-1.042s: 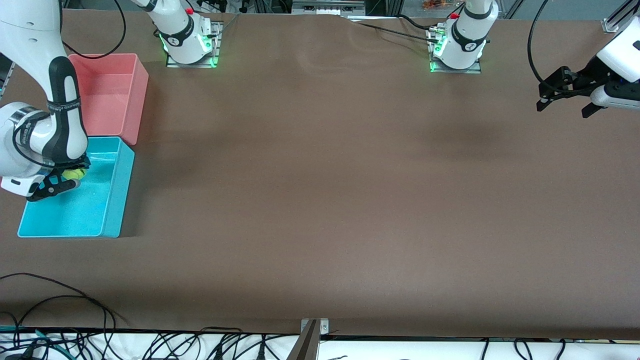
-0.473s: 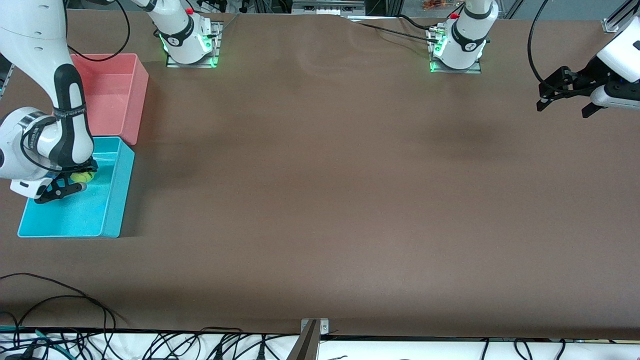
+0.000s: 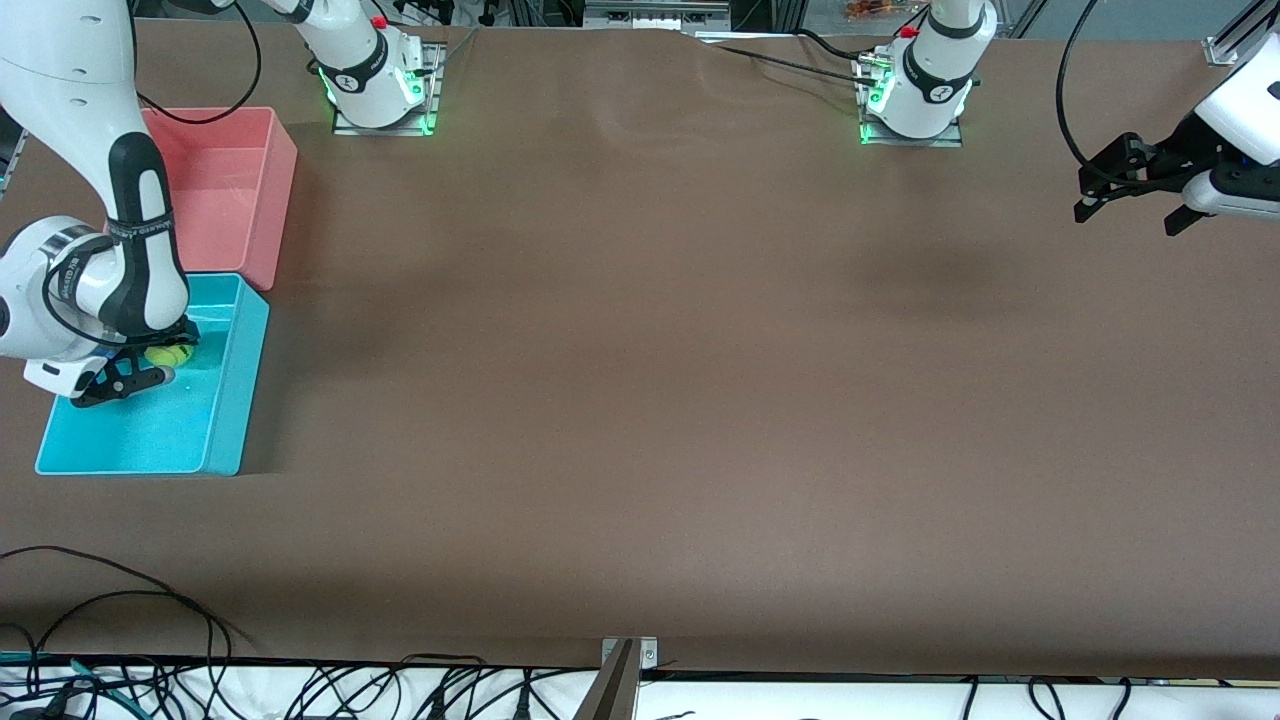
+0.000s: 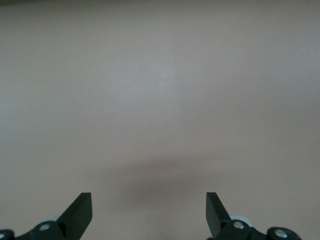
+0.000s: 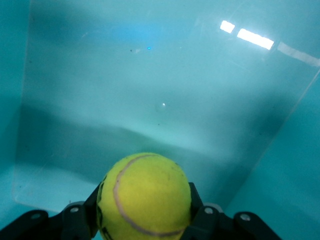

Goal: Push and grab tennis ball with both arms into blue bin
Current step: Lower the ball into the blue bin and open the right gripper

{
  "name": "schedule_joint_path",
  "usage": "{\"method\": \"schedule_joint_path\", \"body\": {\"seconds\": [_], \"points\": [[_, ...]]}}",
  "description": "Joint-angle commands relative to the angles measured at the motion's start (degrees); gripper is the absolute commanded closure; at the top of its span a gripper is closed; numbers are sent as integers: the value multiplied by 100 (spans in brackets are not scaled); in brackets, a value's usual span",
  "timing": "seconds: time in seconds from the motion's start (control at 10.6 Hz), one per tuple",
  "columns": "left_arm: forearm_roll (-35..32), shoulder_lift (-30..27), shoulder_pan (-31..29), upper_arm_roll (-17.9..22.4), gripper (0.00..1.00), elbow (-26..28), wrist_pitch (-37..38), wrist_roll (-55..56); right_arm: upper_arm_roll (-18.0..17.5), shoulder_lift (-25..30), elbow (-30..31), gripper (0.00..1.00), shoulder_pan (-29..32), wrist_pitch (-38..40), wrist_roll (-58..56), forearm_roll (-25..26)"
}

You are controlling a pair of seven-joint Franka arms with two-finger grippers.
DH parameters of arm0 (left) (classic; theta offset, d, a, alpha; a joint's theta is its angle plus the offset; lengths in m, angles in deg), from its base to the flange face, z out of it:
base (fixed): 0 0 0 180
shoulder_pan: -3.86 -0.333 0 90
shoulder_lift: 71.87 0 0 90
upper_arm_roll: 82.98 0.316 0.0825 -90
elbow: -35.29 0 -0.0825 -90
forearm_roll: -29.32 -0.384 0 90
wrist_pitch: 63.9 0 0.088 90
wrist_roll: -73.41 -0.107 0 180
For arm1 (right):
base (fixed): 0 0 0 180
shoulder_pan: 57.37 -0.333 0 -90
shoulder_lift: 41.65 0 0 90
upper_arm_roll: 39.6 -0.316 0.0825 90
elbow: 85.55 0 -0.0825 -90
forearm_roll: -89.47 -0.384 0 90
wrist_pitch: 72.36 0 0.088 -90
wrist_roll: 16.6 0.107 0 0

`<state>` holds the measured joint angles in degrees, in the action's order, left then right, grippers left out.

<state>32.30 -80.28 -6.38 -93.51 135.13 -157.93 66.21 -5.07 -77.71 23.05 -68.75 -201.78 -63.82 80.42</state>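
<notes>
My right gripper (image 3: 150, 362) is shut on the tennis ball (image 3: 168, 354) and holds it inside the blue bin (image 3: 225, 400), low over its floor at the end nearest the pink bin. In the right wrist view the yellow-green ball (image 5: 145, 196) sits between the fingers (image 5: 194, 200), with the bin's cyan floor stretching ahead. My left gripper (image 3: 1130, 190) is open and empty, up in the air over bare table at the left arm's end; the left wrist view shows its fingertips (image 4: 80, 210) wide apart over brown table.
A pink bin (image 3: 270, 180) stands against the blue bin, farther from the front camera. Both arm bases (image 3: 380, 85) stand along the table's back edge. Cables (image 3: 120, 600) lie at the front edge.
My right gripper has shifted slightly with the ball over the blue bin's floor, toward the bin's inner wall. The left arm has not moved.
</notes>
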Motion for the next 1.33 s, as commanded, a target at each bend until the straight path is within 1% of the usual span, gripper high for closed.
{"method": "schedule_joint_path", "body": {"seconds": [0.0,0.09,0.19,0.28,0.38,0.47,0.57,1.23], "points": [[-53,93,-5,-11,0,-202,148,52,-43,-24,-14,57,84,-49,-156,-140],[-53,85,4,-11,0,-193,148,52,-43,-24,-14,56,92,-58,-156,-167],[-53,85,4,-2,0,-193,156,52,-43,-24,-14,43,145,-58,-165,-202],[-53,85,4,-2,0,-193,200,52,-43,-32,-14,34,145,-58,-174,-202],[-53,93,-4,-2,0,-193,209,52,-43,-41,-23,32,137,-49,-174,-202],[-53,85,-13,-2,0,-193,200,52,-43,-41,-32,10,136,-40,-174,-193],[-53,93,-13,-2,0,-193,200,52,-43,-41,-32,0,136,-40,-182,-193],[-53,85,-5,-11,0,-202,209,52,-43,-32,-41,0,119,-14,-182,-193]]}}
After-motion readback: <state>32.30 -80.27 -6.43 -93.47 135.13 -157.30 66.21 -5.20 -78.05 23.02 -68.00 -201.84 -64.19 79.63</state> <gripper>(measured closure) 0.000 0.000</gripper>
